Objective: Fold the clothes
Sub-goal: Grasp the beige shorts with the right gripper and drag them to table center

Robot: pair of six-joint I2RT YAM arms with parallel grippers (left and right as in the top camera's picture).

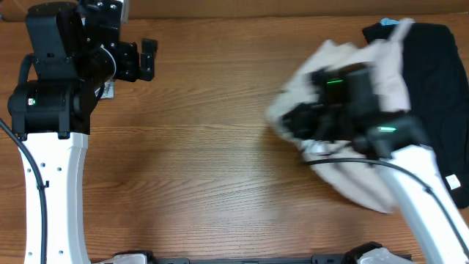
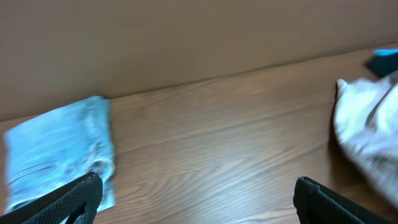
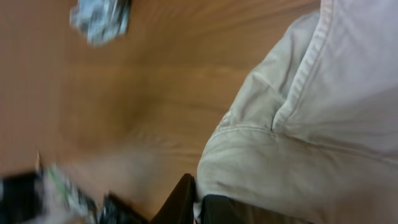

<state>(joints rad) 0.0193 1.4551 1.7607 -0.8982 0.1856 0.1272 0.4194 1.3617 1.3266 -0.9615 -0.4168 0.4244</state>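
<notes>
Beige shorts point(image 1: 355, 183) pinched in right tool point(image 3: 198, 200), touching black garment point(image 1: 440, 73); left tool point(image 2: 198, 186) spread, empty.

the table point(image 1: 205, 147) is smooth brown wood with visible grain and a soft sheen. the beige shorts point(image 3: 323, 124) are matt woven cloth with raised stitched seams, the denim shorts point(image 2: 62, 149) are faded blue cloth, and the black garment point(image 1: 436, 88) is dull dark fabric. the left arm point(image 1: 58, 198) has a white, slightly glossy plastic-looking shell.
</notes>
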